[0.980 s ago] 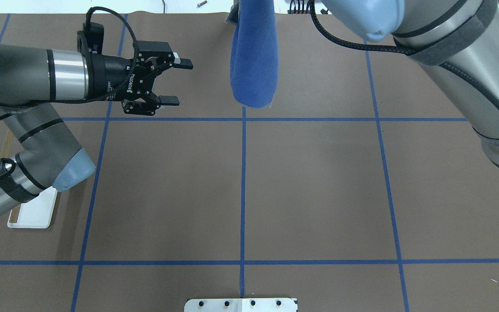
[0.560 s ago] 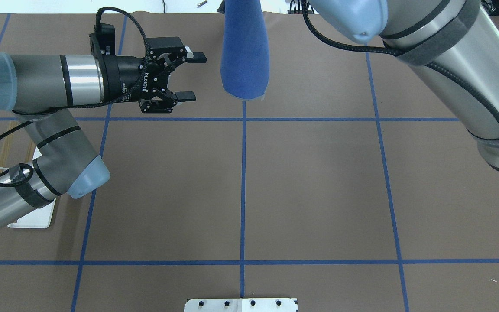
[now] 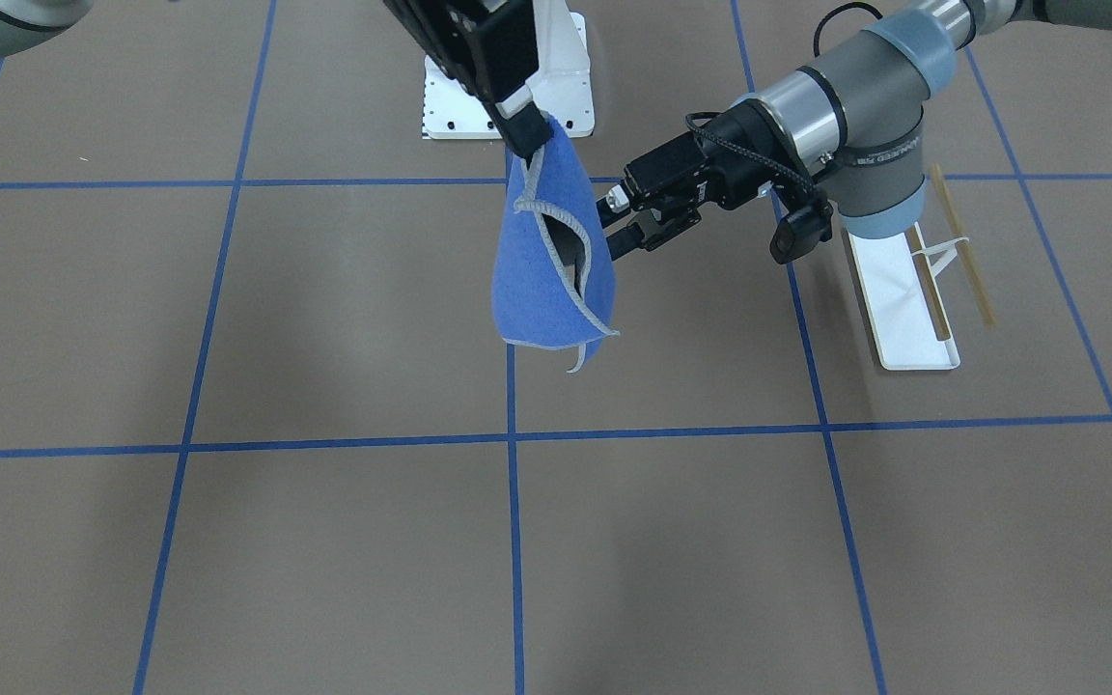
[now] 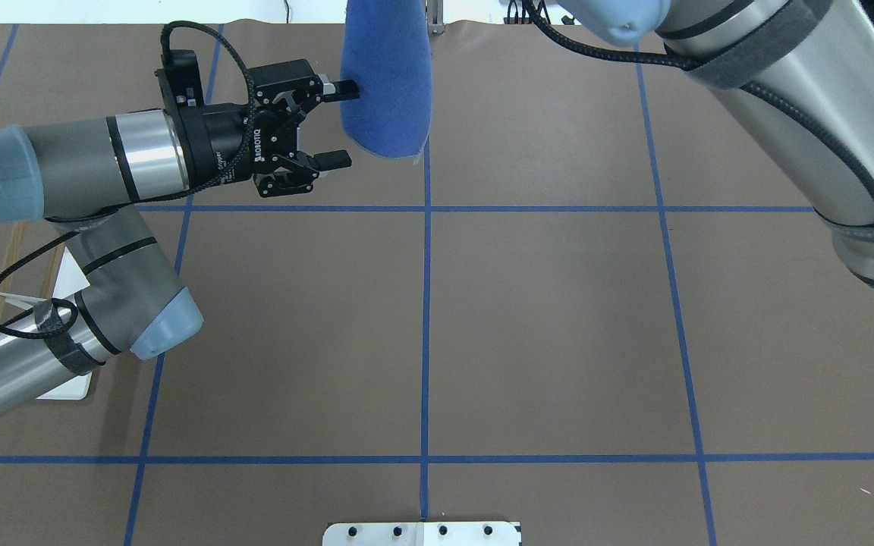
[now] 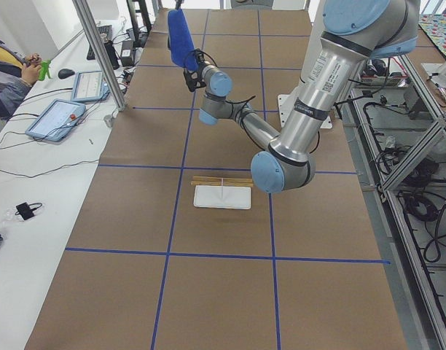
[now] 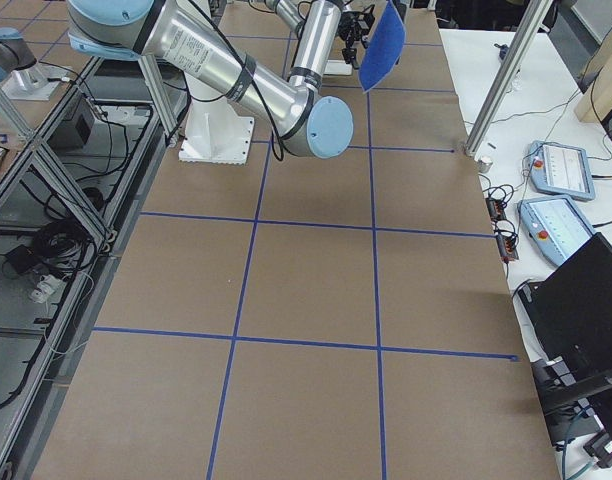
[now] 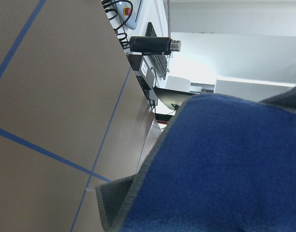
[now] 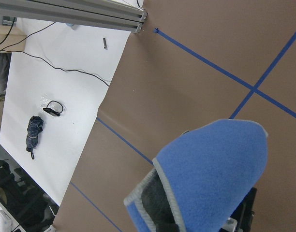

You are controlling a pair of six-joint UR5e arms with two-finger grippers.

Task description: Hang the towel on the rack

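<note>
The blue towel with a grey border hangs in the air by its top corner from my right gripper, which is shut on it. It also shows in the overhead view. My left gripper is open and level, right beside the towel's side. Its far fingertip touches the cloth edge and the other is clear of it. The left wrist view is partly filled by the towel. The rack, a white tray with tan rods, stands on the table behind my left arm and is partly hidden overhead.
The large white bolted pedestal stands at the robot's base. Blue tape lines cross the brown table. Tablets and cables lie beyond the far table edge.
The right arm has carried the hanging towel toward my left gripper. The left gripper has reached forward, still open, until its far finger meets the cloth.
</note>
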